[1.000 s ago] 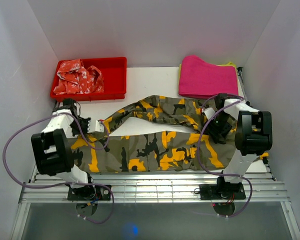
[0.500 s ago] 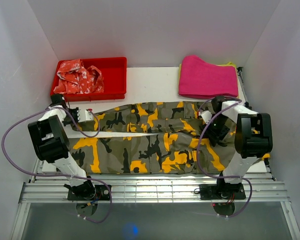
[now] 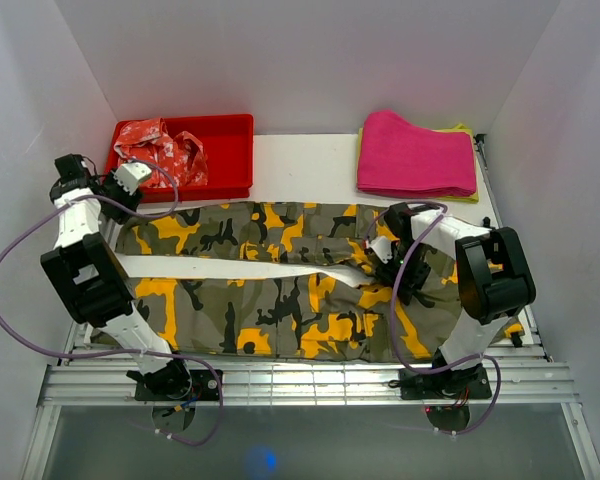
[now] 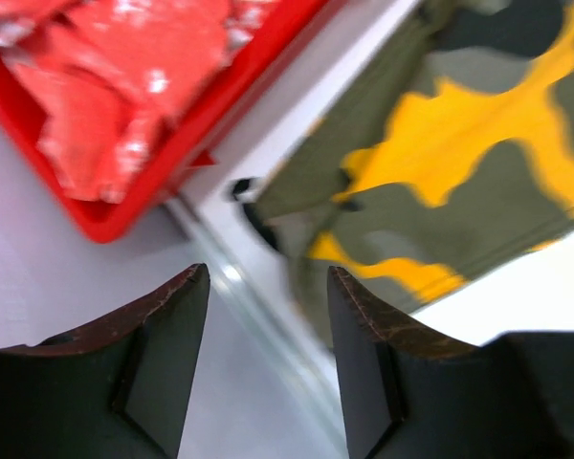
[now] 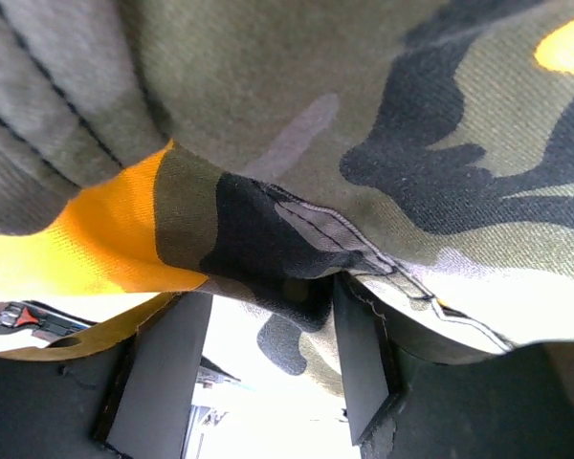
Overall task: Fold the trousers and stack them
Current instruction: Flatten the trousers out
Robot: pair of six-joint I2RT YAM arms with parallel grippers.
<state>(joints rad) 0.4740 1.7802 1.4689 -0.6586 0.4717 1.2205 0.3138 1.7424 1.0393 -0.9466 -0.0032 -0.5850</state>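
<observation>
Lying spread out, the trousers (image 3: 280,320) show both legs parted.

You have a white desk (image 3: 310,165) filling the middle of the frame. The camouflage trousers (image 3: 280,310) lie spread flat across its lower half, legs running toward the left with a strip of bare desk between them. At the upper left sits a red tray (image 3: 228,150), just above the upper leg. At the upper right rests a folded pink cloth (image 3: 415,155), a yellow edge peeking from beneath it.
</observation>
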